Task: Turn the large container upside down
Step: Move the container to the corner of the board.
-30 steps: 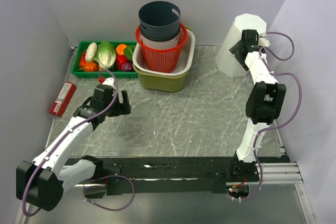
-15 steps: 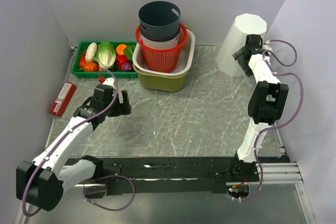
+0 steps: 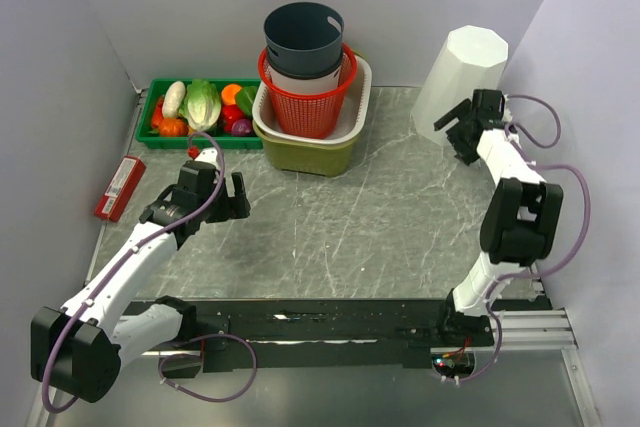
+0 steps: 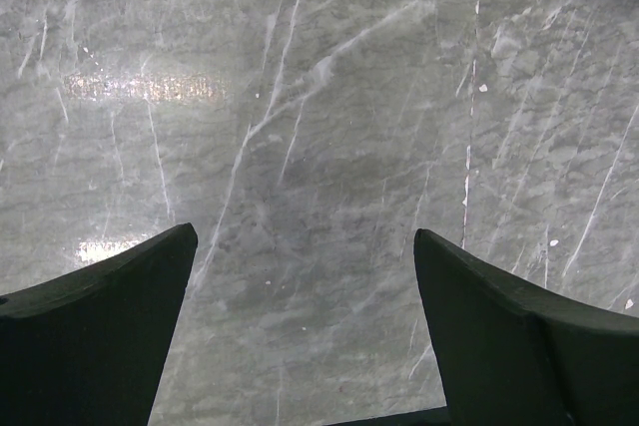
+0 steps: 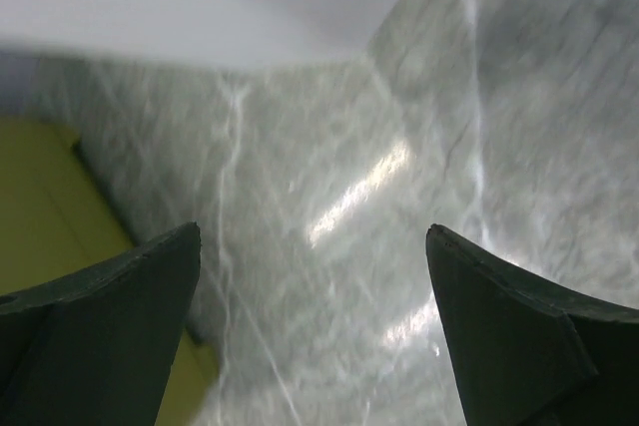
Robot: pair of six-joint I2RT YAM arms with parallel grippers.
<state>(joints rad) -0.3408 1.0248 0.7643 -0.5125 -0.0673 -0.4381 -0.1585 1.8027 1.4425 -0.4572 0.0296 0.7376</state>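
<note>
Fingers (image 4: 95,336) of the left gripper (image 4: 305,246) stand spread wide over bare stone on the near left of the table (image 3: 380,217), with nothing between them and nothing under them but the veined grey marble. Glare streaks across that surface, so it reads as polished and probably slick. The right gripper (image 5: 312,231) sits farther out on the right, jaws likewise wide apart and empty, just beside the large container (image 3: 460,82) and, as far as the top view shows, not touching it.

That white container stands in the far right corner on its wide end, its narrow closed end up, close to the walls (image 3: 150,7). So the turn itself looks done, and so does the let-go. What comes next, I judge, is getting the right arm clear — a slow pull away from the container, since a tall light shell on smooth stone could skid or tip from a small nudge.

Past mid-table at the back stands a nested stack: an olive tub (image 3: 305,155), a white basket (image 3: 362,97), a red basket (image 3: 305,112) and a dark grey bucket (image 3: 303,32) on top. Left of it lies a green tray (image 3: 160,84) of vegetables, and a red packet (image 3: 120,187) rests by the left wall. Plain pale walls close the space on three sides — tight room for a wide swing.
</note>
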